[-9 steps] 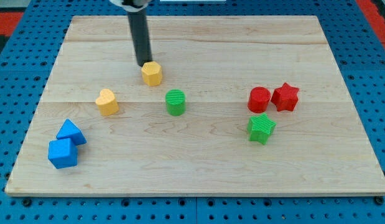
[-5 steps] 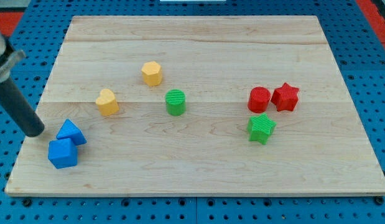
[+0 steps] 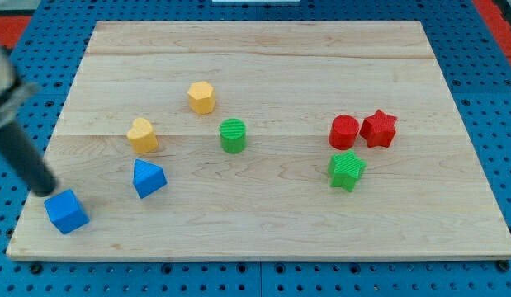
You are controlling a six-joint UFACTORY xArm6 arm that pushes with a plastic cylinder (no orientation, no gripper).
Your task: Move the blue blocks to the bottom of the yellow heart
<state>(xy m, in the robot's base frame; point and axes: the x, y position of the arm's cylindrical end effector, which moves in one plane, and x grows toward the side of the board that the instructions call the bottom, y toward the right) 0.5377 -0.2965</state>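
Observation:
The yellow heart (image 3: 142, 134) lies on the wooden board (image 3: 263, 58) at the view's left of centre. A blue triangular block (image 3: 148, 178) sits just below it, slightly to the right. A blue cube (image 3: 67, 211) lies near the board's bottom left corner. My rod comes in from the view's left edge; my tip (image 3: 45, 189) rests just above and to the left of the blue cube, close to it or touching it.
A yellow hexagon block (image 3: 202, 97) lies above a green cylinder (image 3: 233, 135). At the right are a red cylinder (image 3: 344, 131), a red star (image 3: 379, 129) and a green star (image 3: 347, 170). The board's left edge is beside my tip.
The rod swung from the yellow hexagon to the board's left side. The blue triangular block moved right, under the yellow heart. The blue cube shifted left and down.

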